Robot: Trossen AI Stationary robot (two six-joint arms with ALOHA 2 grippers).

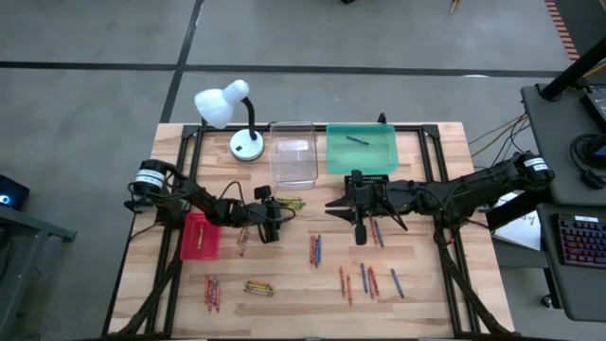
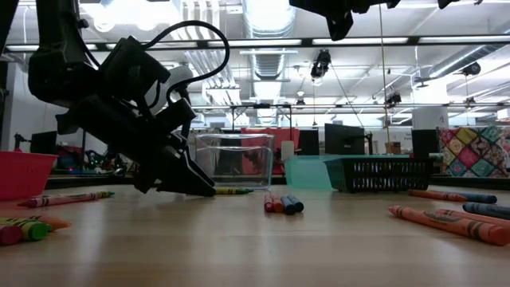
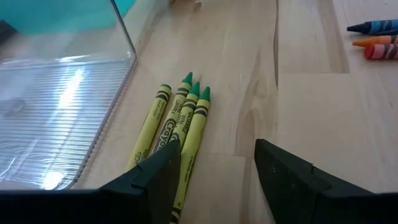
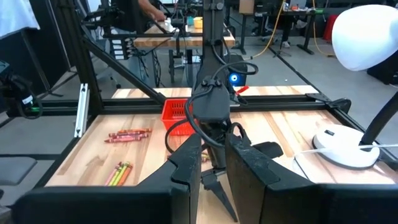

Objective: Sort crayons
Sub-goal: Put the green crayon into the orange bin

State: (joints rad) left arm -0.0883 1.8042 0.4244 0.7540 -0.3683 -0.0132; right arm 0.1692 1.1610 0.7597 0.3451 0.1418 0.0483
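Left gripper (image 3: 217,171), fingers half open, low over four yellow-wrapped, green-tipped wax crayons (image 3: 177,121) lying just ahead of its fingertips beside clear plastic tray (image 3: 56,112); closing off-centre could scatter them; right gripper's (image 4: 212,168) fingers narrow, empty.

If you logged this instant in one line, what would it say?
left hand: half open, low beside yellow crayons by clear tray | right hand: waits above table
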